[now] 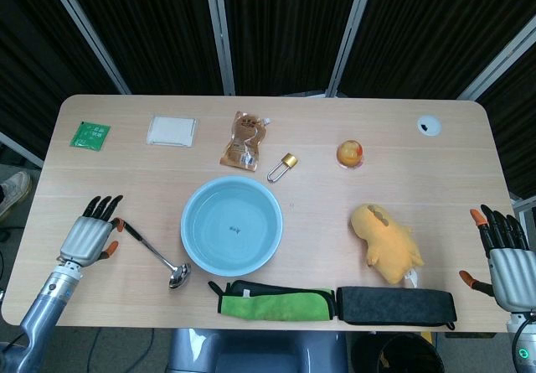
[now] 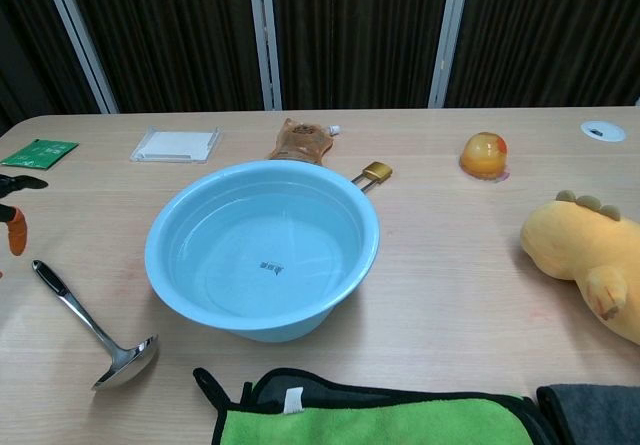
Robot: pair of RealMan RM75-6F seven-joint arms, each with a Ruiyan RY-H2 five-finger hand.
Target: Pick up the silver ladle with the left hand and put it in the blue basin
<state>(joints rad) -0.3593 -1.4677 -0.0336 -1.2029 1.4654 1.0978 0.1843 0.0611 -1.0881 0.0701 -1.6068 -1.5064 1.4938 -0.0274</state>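
Note:
The silver ladle [image 1: 155, 253] with a black grip lies on the table left of the blue basin [image 1: 232, 225], bowl end toward the front; the chest view shows the ladle [image 2: 92, 327] and the empty basin [image 2: 262, 247] too. My left hand [image 1: 90, 235] hovers open just left of the ladle's black handle end, fingers spread; only its fingertips [image 2: 14, 227] show at the chest view's left edge. My right hand [image 1: 505, 260] stays open at the table's far right edge, holding nothing.
A green cloth [image 1: 272, 300] and a dark pouch [image 1: 396, 304] lie along the front edge. A yellow plush toy [image 1: 385, 241] sits right of the basin. Behind the basin are a padlock [image 1: 283, 166], brown pouch [image 1: 244, 139], white pad [image 1: 172, 130], green packet [image 1: 90, 134] and orange ball [image 1: 350, 152].

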